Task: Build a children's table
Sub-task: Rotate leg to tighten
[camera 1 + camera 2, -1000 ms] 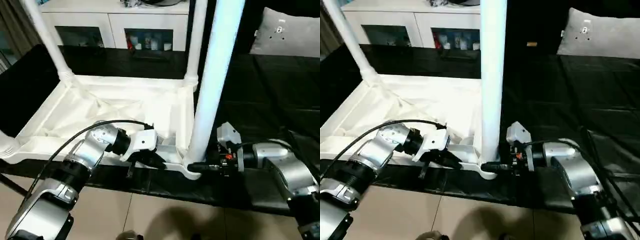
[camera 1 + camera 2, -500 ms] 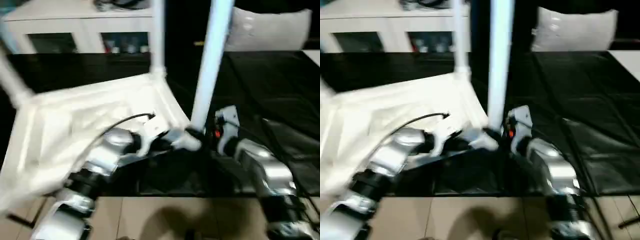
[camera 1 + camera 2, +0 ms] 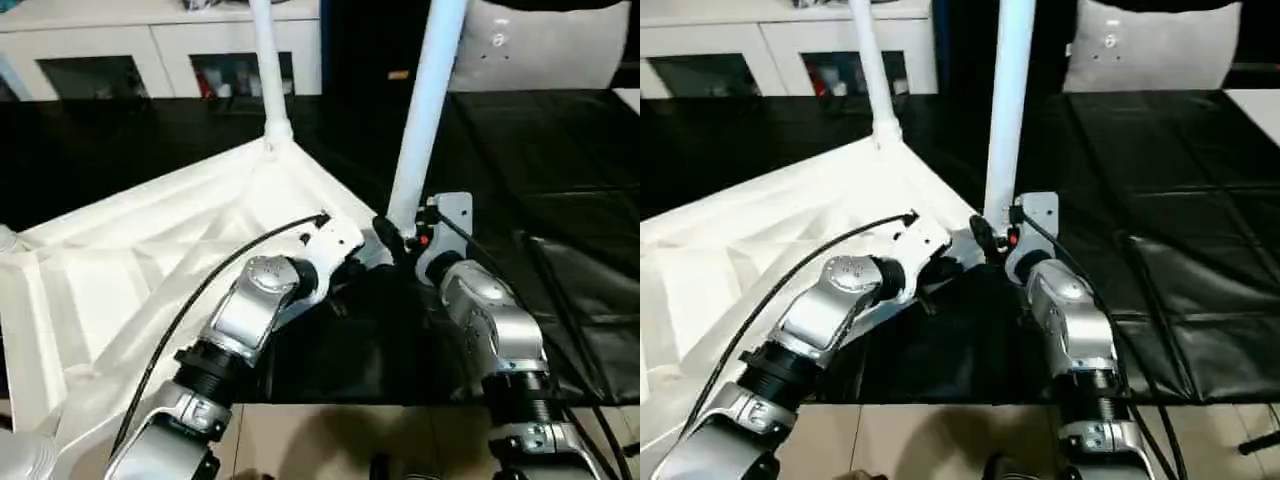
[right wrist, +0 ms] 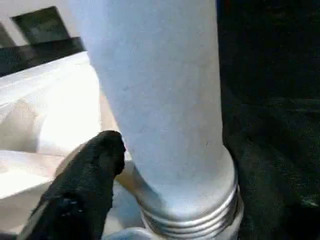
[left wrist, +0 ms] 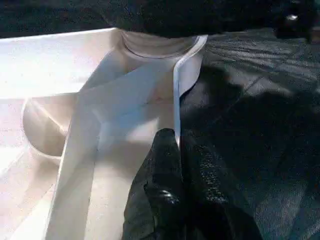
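The left gripper (image 5: 179,150) is clenched on the thin rim of the upturned table top (image 3: 150,270): in the left wrist view its two black fingers (image 5: 160,185) press together over the white edge wall, just short of the corner socket (image 5: 157,47). In the head views this gripper sits at the near corner of the top, at the end of the silver left forearm (image 3: 250,310), with a black cable (image 3: 220,265) arching over the wrist.

The right gripper (image 3: 392,240) is at the base of the near leg (image 3: 425,110), on the other side of the same corner. In the right wrist view one black finger (image 4: 85,175) lies beside the threaded collar (image 4: 195,210) where the leg enters its socket; whether this gripper grasps the leg or stands loose around it, I cannot tell.

The children's table lies upside down on the black-covered work surface (image 3: 560,180), ribbed underside up, turned at an angle to the robot. A second leg (image 3: 268,70) stands upright in the far corner. Behind the surface stands a white cabinet (image 3: 170,50) with glass doors, and a grey cushion (image 3: 540,50) lies at the far right.
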Available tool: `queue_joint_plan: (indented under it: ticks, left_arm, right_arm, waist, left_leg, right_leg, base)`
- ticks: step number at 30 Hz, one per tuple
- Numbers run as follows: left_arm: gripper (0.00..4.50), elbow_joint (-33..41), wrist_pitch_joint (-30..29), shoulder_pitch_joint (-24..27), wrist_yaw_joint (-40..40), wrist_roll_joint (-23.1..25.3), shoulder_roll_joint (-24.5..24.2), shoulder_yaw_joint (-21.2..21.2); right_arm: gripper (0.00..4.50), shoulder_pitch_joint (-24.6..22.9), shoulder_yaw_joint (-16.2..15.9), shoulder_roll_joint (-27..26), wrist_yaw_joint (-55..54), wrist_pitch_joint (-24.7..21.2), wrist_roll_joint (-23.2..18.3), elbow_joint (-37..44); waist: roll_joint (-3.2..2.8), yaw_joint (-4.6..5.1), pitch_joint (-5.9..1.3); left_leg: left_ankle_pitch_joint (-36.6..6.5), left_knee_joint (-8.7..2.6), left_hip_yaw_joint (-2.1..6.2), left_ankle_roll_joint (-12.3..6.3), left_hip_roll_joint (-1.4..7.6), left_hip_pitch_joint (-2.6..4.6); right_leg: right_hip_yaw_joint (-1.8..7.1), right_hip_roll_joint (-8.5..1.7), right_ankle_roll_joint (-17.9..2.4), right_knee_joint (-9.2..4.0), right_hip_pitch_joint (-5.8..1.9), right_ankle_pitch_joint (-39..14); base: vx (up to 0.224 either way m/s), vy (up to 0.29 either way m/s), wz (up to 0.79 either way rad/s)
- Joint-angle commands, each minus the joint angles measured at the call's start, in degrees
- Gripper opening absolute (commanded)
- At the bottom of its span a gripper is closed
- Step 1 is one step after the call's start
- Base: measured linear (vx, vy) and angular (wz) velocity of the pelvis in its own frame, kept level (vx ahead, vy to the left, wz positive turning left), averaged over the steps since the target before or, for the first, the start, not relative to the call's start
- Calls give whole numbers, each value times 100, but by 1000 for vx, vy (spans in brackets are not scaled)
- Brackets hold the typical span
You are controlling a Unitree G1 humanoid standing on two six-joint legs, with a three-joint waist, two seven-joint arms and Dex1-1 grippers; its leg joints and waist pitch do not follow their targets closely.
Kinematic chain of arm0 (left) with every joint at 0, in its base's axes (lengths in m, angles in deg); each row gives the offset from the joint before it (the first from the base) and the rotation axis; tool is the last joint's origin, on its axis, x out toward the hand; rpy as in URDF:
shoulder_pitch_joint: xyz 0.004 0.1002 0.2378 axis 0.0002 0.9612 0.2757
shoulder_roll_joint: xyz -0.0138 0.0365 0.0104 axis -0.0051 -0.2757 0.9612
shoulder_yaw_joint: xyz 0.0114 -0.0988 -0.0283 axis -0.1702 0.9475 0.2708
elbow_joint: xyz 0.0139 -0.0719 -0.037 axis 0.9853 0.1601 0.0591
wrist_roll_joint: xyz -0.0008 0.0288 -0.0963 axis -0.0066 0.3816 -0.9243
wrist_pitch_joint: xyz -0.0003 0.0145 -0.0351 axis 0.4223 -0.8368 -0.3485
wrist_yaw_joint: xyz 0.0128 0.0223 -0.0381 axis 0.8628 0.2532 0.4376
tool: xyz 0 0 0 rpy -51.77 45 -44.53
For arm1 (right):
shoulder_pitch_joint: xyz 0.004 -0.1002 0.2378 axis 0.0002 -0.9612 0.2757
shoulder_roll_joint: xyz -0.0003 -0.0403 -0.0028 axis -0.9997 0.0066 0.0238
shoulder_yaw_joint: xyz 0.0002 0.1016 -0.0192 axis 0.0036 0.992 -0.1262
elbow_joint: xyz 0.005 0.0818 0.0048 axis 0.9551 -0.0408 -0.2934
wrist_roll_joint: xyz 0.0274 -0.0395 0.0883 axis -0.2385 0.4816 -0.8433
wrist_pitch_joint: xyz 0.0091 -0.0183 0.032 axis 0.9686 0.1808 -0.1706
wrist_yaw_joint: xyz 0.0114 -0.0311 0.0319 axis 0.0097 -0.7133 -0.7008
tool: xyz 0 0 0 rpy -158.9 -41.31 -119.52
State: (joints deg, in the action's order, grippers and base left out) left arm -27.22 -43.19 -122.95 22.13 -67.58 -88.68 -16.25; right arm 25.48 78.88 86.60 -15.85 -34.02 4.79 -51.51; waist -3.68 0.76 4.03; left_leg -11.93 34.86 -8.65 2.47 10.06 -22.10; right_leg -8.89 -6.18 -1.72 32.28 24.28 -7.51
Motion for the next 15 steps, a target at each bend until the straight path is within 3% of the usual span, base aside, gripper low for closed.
queue_joint_plan:
  ticks: [1, 7, 11, 15]
  left_arm:
    - [0, 331, 476, -140, -226, -142, -90, -4]
    - [0, 200, 937, -91, -1247, -332, -655, -158]
    - [0, 70, 1295, -79, -1911, -456, -955, -301]
    - [0, -49, 1746, -88, -2660, -548, -1277, -493]
  right_arm:
    - [402, -202, -225, 49, 442, -151, -232, 105]
    - [445, -561, -357, 1148, 2053, 50, -438, 589]
    - [449, -587, -471, 1729, 2935, 234, -514, 635]
    - [449, -564, -629, 2247, 3803, 551, -548, 630]
  waist:
    - [65, -86, -502]
    - [37, -206, -489]
    - [45, -310, -491]
    - [46, -397, -511]
  left_leg:
    - [-72, -306, 53, -1074, 240, -3]
    - [-455, -333, 55, -872, 279, 35]
    - [-664, -346, 46, -727, 291, 67]
    - [-688, -344, 41, -695, 308, 82]
  right_leg:
    - [325, -317, -1127, -265, -489, -995]
    - [345, -313, -1033, -294, -472, -1317]
    - [358, -318, -993, -317, -456, -1512]
    - [374, -332, -1006, -293, -462, -1470]
  base:
    - [0, 0, 0]
    - [0, 0, 0]
    - [0, 0, 0]
    - [0, 0, 0]
